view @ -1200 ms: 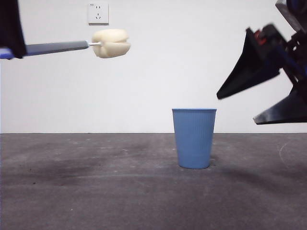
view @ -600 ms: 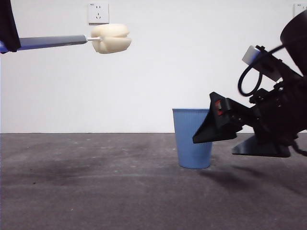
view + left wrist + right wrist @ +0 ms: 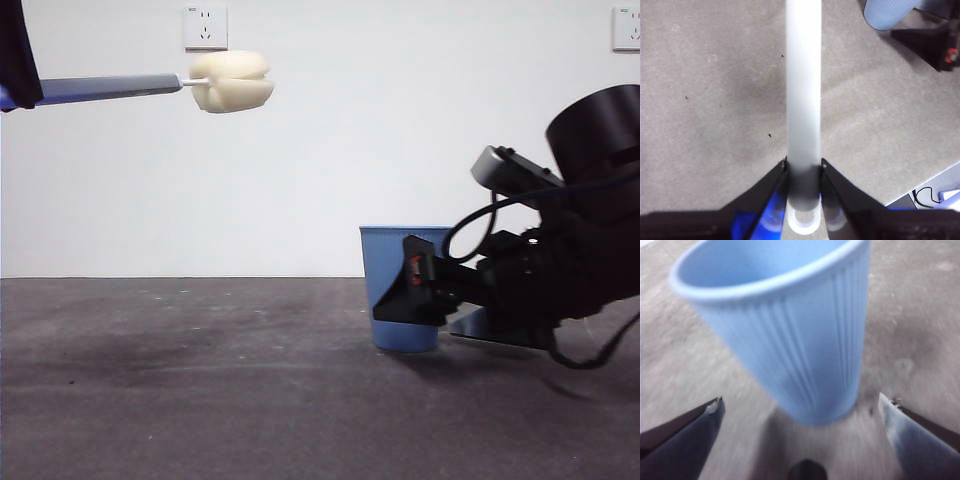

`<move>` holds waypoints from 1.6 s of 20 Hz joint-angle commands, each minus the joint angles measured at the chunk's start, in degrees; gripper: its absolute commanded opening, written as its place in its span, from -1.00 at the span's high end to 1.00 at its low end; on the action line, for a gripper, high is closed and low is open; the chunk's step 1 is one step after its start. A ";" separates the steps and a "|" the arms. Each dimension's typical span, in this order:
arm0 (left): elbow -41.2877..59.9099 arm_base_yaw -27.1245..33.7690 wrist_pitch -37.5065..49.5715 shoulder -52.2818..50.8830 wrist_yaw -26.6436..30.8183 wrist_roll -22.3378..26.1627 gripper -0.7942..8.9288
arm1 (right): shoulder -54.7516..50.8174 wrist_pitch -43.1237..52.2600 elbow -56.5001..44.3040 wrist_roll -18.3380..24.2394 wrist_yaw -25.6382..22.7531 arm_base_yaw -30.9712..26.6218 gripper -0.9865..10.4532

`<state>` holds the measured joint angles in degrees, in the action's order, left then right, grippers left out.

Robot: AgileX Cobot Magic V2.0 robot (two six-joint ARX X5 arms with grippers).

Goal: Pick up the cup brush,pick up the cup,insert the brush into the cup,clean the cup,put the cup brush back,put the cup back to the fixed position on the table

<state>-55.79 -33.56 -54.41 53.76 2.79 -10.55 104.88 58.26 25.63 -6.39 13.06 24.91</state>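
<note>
Setting: on the dark grey table (image 3: 200,400), before a white wall with a socket (image 3: 205,27) at 11 o'clock of the front view.

Cup: the blue ribbed cup (image 3: 392,290) stands upright on the table, just right of centre in the front view, mouth up and not yet lifted.

Right gripper: the right gripper (image 3: 430,305) sits low at 3 o'clock in the front view, level with the cup's lower half. The right wrist view shows its jaws spread wide with the cup (image 3: 790,335) between them, neither jaw touching it. One jaw crosses in front of the cup in the front view. The low, level approach seems meant to take the cup by its side and leave the mouth free for the sponge.

Left gripper: the left gripper (image 3: 803,172) is clamped on the grey handle of the cup brush (image 3: 803,90).

Cup brush: held level and high at 10 o'clock in the front view, its cream sponge head (image 3: 231,81) points toward the cup's side, well apart from it, likely kept clear while the cup is grasped.

Stage: brush in hand; cup grasp probably next.
</note>
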 commanded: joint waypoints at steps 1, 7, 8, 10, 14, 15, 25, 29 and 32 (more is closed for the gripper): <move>0.13 -0.11 0.35 -0.07 -0.04 0.02 0.85 | 1.60 0.46 2.14 0.66 0.07 0.61 -0.16; 0.13 -0.11 0.35 -0.07 -0.04 0.02 0.85 | 4.17 -0.50 6.75 0.85 -0.20 0.81 -0.06; 0.13 -0.11 0.33 -0.07 -0.04 0.02 0.85 | 4.72 -0.42 7.10 0.85 -0.20 0.81 0.03; 0.13 -0.11 0.35 -0.07 -0.02 0.02 0.85 | 5.29 -0.02 7.34 0.85 -1.44 1.05 0.20; 0.13 -0.11 0.37 -0.07 0.13 0.04 0.85 | 5.31 0.42 7.34 0.87 -1.66 1.31 0.56; 0.13 -0.11 0.37 -0.07 0.13 0.04 0.85 | 5.31 0.44 7.34 0.90 -1.64 1.40 0.63; 0.13 -0.11 -1.44 -0.04 0.11 4.22 0.85 | -3.21 -12.20 7.39 3.78 -1.46 3.34 0.85; 0.13 -0.09 -2.89 -0.04 -0.04 9.20 0.85 | -17.66 -34.40 9.92 11.47 -1.66 4.83 0.85; 0.13 -0.11 -4.79 0.13 -0.26 14.03 0.85 | -23.32 -56.61 16.15 18.62 -4.70 5.92 0.85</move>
<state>-55.79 -33.56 -59.35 53.78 2.79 0.60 80.99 4.80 42.00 8.64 8.60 30.68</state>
